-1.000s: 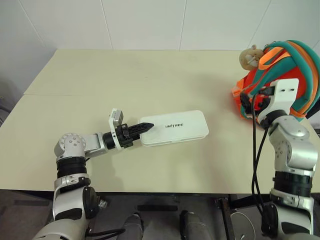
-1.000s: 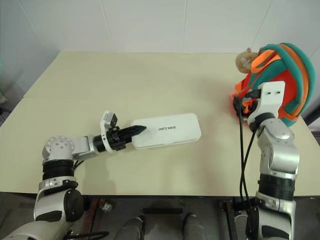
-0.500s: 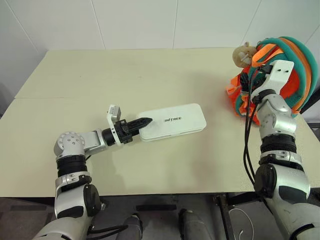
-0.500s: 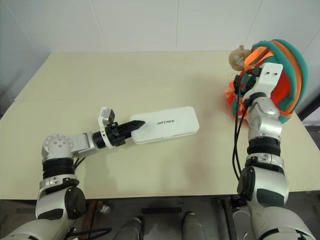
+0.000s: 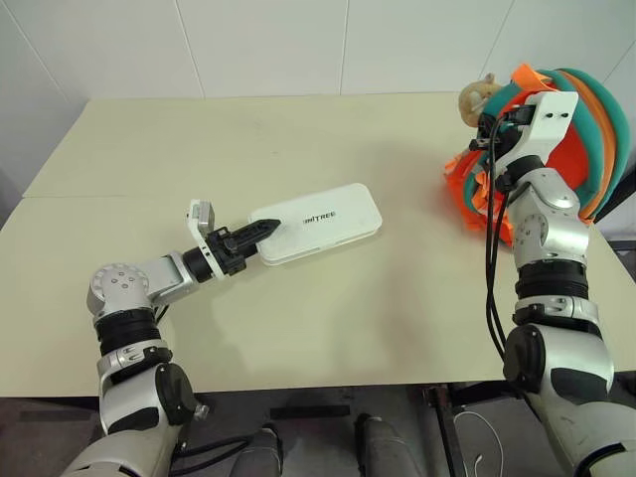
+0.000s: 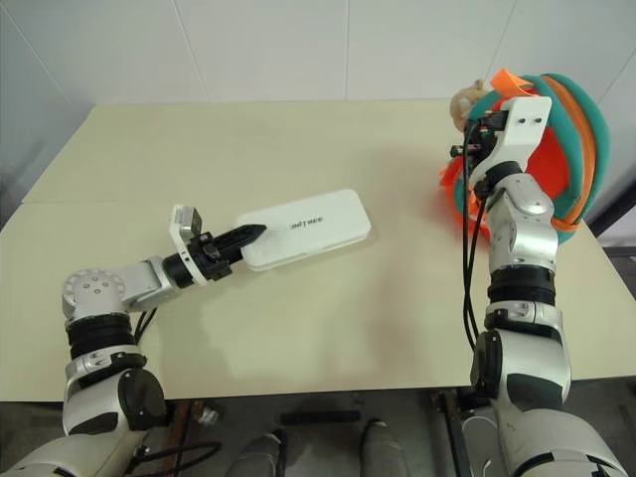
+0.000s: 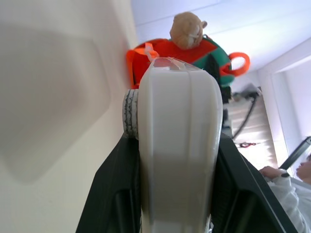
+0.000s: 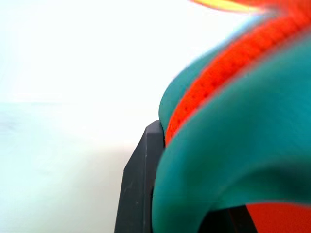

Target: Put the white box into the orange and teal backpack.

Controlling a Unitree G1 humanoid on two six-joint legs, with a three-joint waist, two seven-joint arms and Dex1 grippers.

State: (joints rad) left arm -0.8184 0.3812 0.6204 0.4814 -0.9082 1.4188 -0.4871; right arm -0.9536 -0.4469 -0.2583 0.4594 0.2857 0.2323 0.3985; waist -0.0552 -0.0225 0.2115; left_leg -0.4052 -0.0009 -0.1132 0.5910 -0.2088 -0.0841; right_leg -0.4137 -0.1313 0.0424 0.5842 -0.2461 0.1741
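The white box (image 5: 320, 220) is held slanted above the middle of the table, small dark lettering on top. My left gripper (image 5: 255, 233) is shut on its near left end; in the left wrist view the box (image 7: 177, 136) runs away between the black fingers (image 7: 111, 194). The orange and teal backpack (image 5: 581, 129) stands at the table's far right, a beige plush charm (image 5: 475, 95) at its top. My right gripper (image 5: 489, 139) is raised against the backpack's left side. In the right wrist view a teal and orange strap (image 8: 233, 145) lies clamped beside a black finger (image 8: 138, 189).
The cream table (image 5: 199, 149) stretches wide to the left and behind the box, with a white tiled wall beyond. Its front edge (image 5: 328, 383) runs just before my arms. A person (image 7: 291, 177) shows far off in the left wrist view.
My right gripper rose along the backpack and shut on its strap. My left gripper drew the box's held end to the left, so the box slants more.
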